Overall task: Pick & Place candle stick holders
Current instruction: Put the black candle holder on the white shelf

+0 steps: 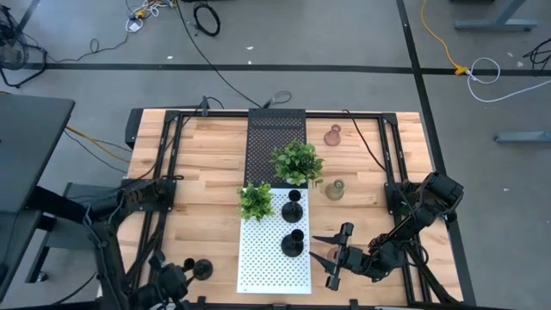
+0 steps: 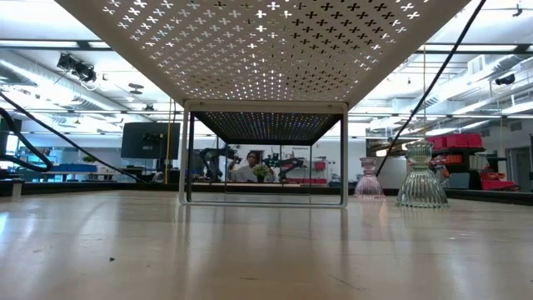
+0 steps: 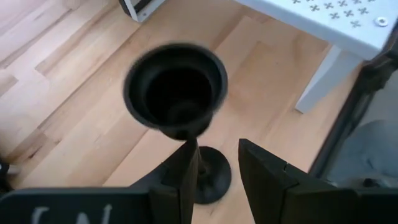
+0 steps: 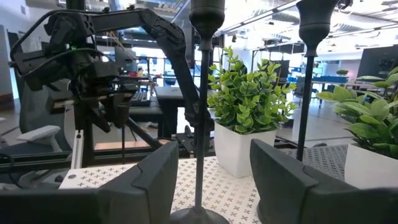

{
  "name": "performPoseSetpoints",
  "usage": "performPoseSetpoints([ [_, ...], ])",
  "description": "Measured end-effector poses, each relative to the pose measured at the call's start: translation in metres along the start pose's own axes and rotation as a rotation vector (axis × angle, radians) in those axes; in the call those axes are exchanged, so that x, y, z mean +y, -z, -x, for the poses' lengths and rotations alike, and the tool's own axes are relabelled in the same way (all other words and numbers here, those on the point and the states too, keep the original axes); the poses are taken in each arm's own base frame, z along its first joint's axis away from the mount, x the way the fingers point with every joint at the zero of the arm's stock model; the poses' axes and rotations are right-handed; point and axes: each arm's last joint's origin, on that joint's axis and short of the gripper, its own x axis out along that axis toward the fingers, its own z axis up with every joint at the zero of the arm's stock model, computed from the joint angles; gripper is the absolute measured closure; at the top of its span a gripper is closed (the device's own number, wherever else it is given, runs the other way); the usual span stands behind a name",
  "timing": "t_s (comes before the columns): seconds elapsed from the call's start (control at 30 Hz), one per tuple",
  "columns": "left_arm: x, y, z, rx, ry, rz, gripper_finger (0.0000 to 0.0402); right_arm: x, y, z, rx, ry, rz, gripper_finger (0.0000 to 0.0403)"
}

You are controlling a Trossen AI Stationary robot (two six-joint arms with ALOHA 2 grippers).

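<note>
Three matte black candle stick holders show. Two stand on the white perforated shelf point(image 1: 258, 258): one far point(image 1: 293, 207), one near point(image 1: 293, 243). The third point(image 1: 202, 269) stands by its base on the table at the near left. My left gripper point(image 3: 214, 177) is open just short of it. Its cup point(image 3: 175, 87) and base point(image 3: 214, 180) show past the fingers. My right gripper point(image 1: 327, 258) is open and level. Its fingers stop short of the near holder's thin stem point(image 4: 199, 124), apart from it. A pink glass holder point(image 1: 332, 134) and a greenish one point(image 1: 335, 189) stand on the table. My left gripper comes at the black holder from above, slanting. One finger point(image 3: 183, 180) stands right beside the stem's lower part point(image 3: 191, 144). I cannot tell whether it touches. The holder stands upright on the table.
Two green potted plants point(image 1: 298, 162) point(image 1: 256, 201) stand on the black shelf point(image 1: 275, 129) and at the white shelf's far end, close behind the holders. The shelves' legs point(image 2: 185, 154) and the black frame rails point(image 1: 164, 155) bound the middle. Bare wood lies at the far left.
</note>
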Motion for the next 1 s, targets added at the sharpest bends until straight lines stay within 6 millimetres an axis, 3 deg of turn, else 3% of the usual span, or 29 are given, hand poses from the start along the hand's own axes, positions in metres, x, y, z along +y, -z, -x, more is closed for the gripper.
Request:
performPoseSetpoints([
  [0.4, -0.006, 0.009, -0.012, 0.038, -0.06, 0.022, 0.0282, 0.001, -0.001, 0.0, -0.023, -0.047, -0.003, 0.0203],
  [0.53, -0.005, 0.012, -0.012, 0.155, -0.119, 0.08, 0.0282, 0.001, -0.001, 0.0, -0.023, -0.047, -0.005, 0.0203],
  [0.73, -0.006, 0.01, -0.012, 0.04, -0.061, 0.046, 0.0282, 0.001, -0.001, 0.0, -0.022, -0.047, -0.006, 0.0203],
  [1.0, -0.008, 0.002, -0.021, 0.087, -0.106, 0.053, 0.0282, 0.001, -0.001, 0.0, -0.023, -0.047, -0.008, 0.0203],
])
